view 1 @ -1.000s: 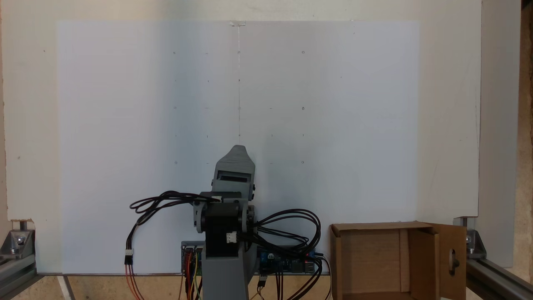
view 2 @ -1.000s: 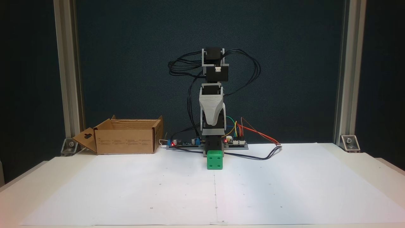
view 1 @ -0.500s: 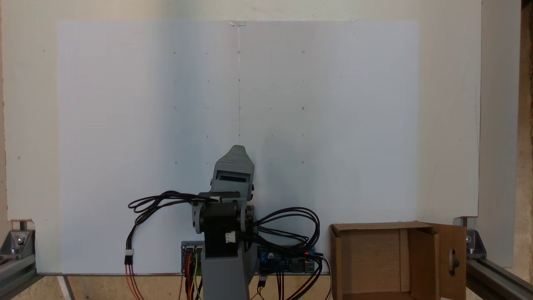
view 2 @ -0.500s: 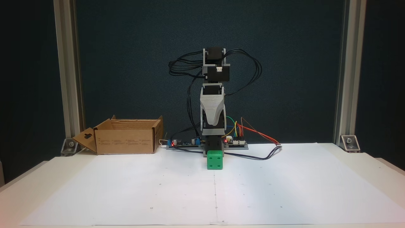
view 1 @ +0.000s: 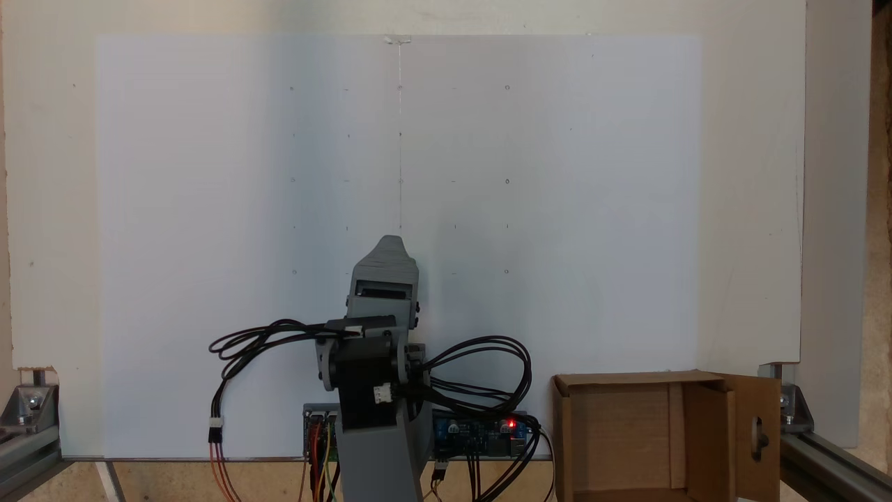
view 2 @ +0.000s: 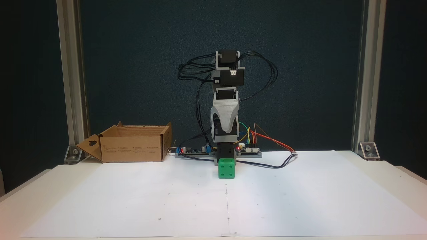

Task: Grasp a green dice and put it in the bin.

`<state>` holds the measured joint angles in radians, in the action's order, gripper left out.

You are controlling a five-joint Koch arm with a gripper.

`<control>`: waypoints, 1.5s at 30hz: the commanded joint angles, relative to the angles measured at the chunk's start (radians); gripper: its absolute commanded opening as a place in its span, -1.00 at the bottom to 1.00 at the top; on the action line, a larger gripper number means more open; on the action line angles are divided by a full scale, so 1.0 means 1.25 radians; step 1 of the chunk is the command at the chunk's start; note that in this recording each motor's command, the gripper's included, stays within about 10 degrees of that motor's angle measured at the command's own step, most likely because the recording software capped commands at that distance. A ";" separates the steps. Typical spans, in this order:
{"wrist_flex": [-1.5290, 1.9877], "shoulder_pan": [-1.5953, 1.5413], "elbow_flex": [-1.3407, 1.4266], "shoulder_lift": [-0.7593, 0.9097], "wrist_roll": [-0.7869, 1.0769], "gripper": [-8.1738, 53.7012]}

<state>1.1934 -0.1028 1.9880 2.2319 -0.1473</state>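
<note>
The arm is folded at its base, and all positions below are given relative to that base. In a fixed view taken from the front, the green dice (view 2: 226,168) rests on the white paper sheet (view 2: 300,200) directly in front of the base, on the sheet's centre line, with a four-pip face toward the camera. The gripper (view 2: 226,130) hangs above the dice, pointing downward, with a clear gap between its tip and the top of the dice. The grey jaws lie one behind the other in this view, so it cannot be told whether the fingers are apart or together. In a fixed view taken from above, the gripper (view 1: 390,242) projects forward from the base over the sheet, and the dice is hidden beneath it. The bin (view 2: 133,144) stands well to the left of the base in the front view, at the rear edge of the table, with its flap bearing the keyhole cut-out folded outward on its left side. From above, the bin (view 1: 564,418) sits to the right of the base with its opening upward. Circuit boards (view 2: 248,151) with lit red indicators lie on both sides of the base, and black cables (view 2: 260,66) loop from the upper joints.
</note>
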 commanded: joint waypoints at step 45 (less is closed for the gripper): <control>-0.206 -0.007 0.220 -0.045 -0.040 0.67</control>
<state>0.9557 -0.1074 2.2718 2.1752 -0.1611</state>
